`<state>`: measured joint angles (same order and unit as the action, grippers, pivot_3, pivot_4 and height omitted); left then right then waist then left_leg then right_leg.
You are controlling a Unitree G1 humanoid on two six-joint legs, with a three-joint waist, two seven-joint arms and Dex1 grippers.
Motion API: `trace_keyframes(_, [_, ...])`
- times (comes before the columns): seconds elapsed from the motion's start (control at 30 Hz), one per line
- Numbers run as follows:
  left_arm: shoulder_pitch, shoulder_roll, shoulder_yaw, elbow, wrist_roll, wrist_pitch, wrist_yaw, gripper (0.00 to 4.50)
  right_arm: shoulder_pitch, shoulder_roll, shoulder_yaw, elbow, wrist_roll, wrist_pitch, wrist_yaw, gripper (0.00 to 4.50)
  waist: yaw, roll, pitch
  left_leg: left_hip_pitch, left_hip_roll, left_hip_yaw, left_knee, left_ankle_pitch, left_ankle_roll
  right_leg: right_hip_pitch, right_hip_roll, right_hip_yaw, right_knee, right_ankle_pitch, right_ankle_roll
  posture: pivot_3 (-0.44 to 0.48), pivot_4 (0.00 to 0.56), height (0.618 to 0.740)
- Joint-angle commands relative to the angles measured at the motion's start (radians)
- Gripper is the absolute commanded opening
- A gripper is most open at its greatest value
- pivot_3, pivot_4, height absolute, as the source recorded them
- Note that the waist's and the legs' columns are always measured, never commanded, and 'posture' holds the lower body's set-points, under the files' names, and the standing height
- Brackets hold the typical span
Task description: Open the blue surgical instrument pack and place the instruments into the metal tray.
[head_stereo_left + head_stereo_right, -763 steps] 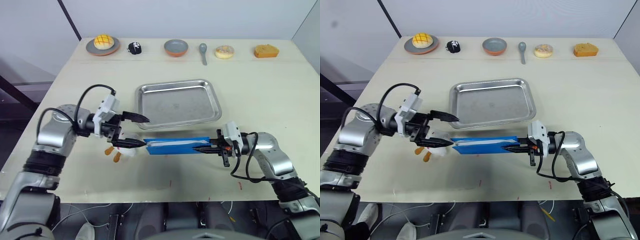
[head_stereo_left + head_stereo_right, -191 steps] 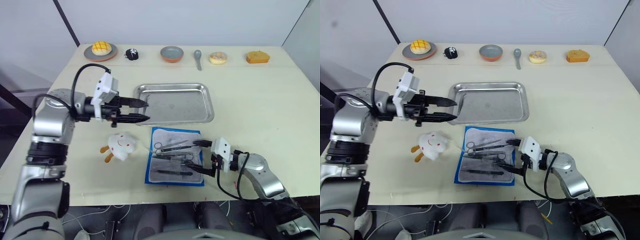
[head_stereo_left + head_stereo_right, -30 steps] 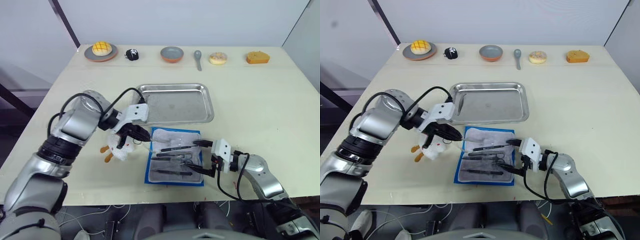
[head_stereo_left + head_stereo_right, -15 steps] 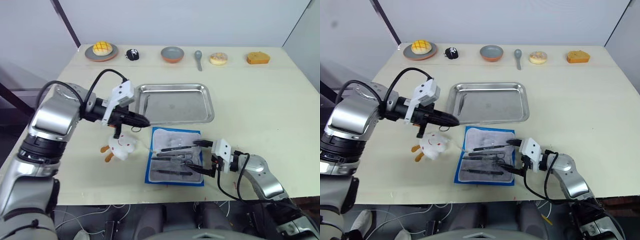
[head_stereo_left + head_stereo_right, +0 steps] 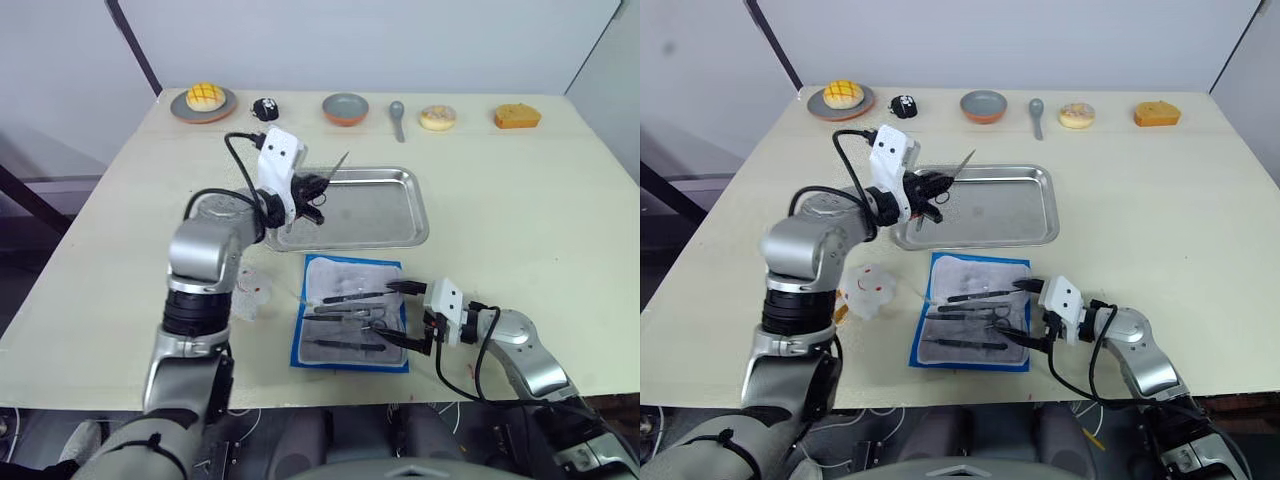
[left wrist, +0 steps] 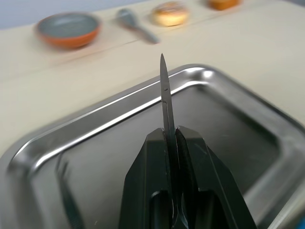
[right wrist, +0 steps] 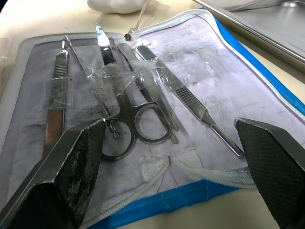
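blue pack [image 5: 300, 350], silver tray [image 5: 390, 215], black hand [image 6: 174, 152]

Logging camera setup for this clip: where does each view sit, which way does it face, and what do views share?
Left and right eye views: head stereo pair, looking forward and down at the table; both arms show.
Left wrist view: along the left gripper, shut on a pair of scissors over the metal tray.
Right wrist view: between the open fingers of the right gripper, at the blue surgical instrument pack.
Shared: tray, pack.
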<state>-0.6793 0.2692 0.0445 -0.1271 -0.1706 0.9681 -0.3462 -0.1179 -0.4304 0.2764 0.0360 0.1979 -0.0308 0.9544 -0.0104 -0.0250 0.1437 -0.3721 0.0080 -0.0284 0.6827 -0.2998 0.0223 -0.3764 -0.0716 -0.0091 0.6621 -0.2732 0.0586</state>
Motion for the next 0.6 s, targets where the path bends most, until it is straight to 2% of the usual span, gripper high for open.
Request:
trace_keyframes(0.03, [0.006, -0.042, 0.019, -0.031, 0.036, 0.007, 0.116, 0.03, 0.054, -0.021, 0.048, 0.091, -0.067, 0.049, -0.005, 4.50, 0.000, 0.000, 0.000, 0.000, 0.000, 0.000, 0.000, 0.000, 0.000, 0.000, 0.000, 0.000, 0.000, 0.000, 0.000, 0.000, 0.150, 0.732])
trace_keyframes(0.27, [0.017, -0.092, 0.026, 0.064, 0.068, -0.043, 0.225, 0.03, 0.054, -0.023, 0.047, 0.093, -0.068, 0.048, -0.005, 4.50, 0.000, 0.000, 0.000, 0.000, -0.001, 0.000, 0.000, 0.002, -0.005, 0.000, -0.001, 0.000, 0.000, 0.000, 0.000, 0.000, 0.150, 0.732])
trace_keyframes(0.6, [-0.038, -0.125, 0.036, 0.277, 0.077, -0.126, 0.291, 0.03, 0.052, -0.020, 0.051, 0.095, -0.069, 0.047, -0.005, 4.50, 0.001, 0.000, 0.000, 0.000, -0.001, -0.001, 0.000, 0.003, -0.005, 0.000, -0.001, -0.001, -0.001, 0.000, 0.000, 0.000, 0.150, 0.732])
